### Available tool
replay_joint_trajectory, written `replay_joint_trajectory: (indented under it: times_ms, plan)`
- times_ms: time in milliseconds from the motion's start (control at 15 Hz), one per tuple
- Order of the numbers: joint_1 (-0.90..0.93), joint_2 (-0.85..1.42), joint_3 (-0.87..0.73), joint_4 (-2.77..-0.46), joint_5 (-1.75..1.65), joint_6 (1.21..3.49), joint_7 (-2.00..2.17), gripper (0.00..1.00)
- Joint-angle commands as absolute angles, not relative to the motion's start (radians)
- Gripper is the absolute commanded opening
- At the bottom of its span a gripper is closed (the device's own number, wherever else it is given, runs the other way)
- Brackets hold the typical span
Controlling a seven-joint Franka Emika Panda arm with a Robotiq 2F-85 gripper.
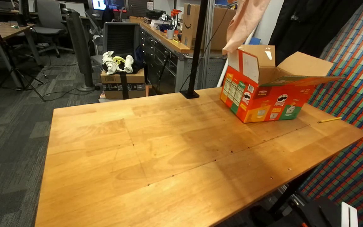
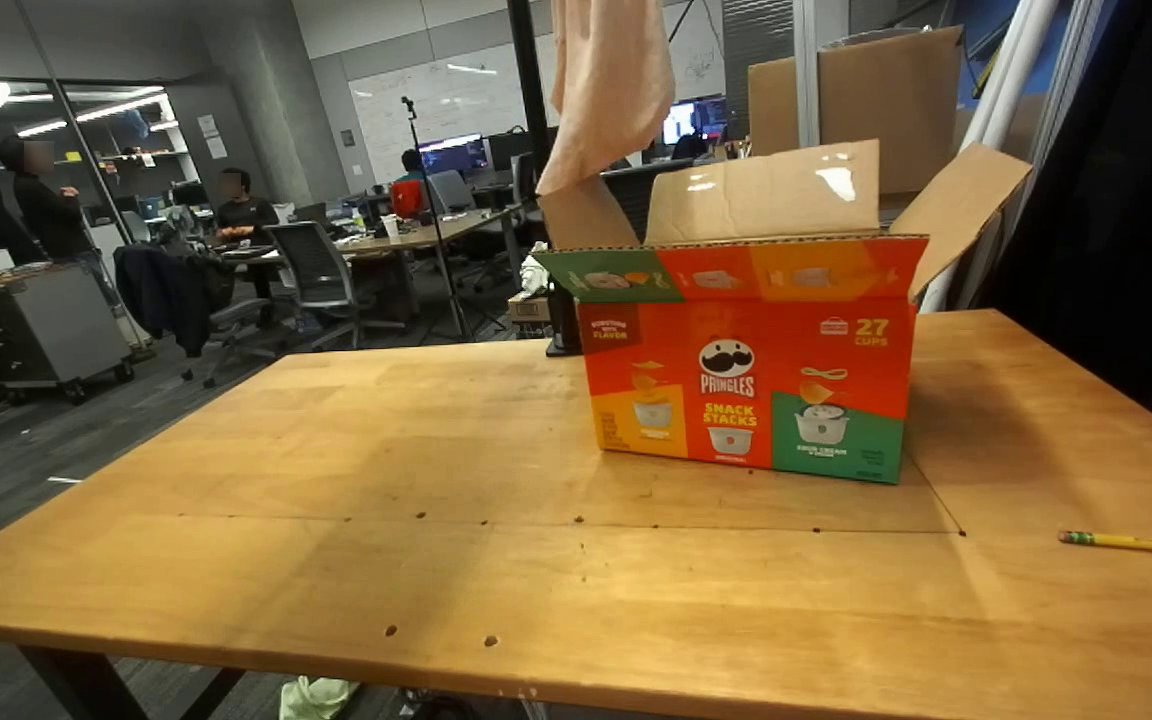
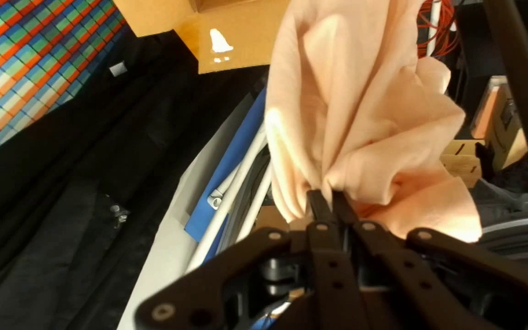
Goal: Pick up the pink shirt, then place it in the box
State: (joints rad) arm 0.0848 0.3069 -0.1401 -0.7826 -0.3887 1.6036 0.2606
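My gripper [image 3: 328,198] is shut on the pink shirt [image 3: 360,101] in the wrist view, with cloth pinched between its fingertips. The gripper is out of sight in both exterior views. The shirt hangs down from above in both exterior views [image 1: 246,23] [image 2: 611,85]. Its lower end is at the edge of the box, by a side flap; I cannot tell if it touches. The box is a red Pringles carton [image 1: 271,104] standing upright on the table, flaps open; it also shows in an exterior view [image 2: 656,350]. Its flaps [image 3: 250,43] show at the top of the wrist view. The box's inside is mostly hidden.
A black post [image 1: 197,47] rises from the table's back edge [image 1: 121,102] near the box and also shows in the wrist view [image 3: 523,91]. A yellow pencil [image 1: 329,120] lies beside the box. White tubes [image 3: 232,197] and a black curtain [image 3: 85,206] stand behind the table.
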Motion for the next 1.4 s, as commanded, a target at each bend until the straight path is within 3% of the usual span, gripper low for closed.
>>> replay_joint_trajectory:
  times_ms: [0,533,1333]
  plan:
    - [0.061,0.305,-0.158,-0.741,-0.382,1.565,0.293,0.02]
    - [0.037,0.266,-0.157,-0.848,-0.383,1.550,0.293,0.02]
    - [0.035,0.045,-0.127,-1.390,-0.282,1.593,0.289,0.02]
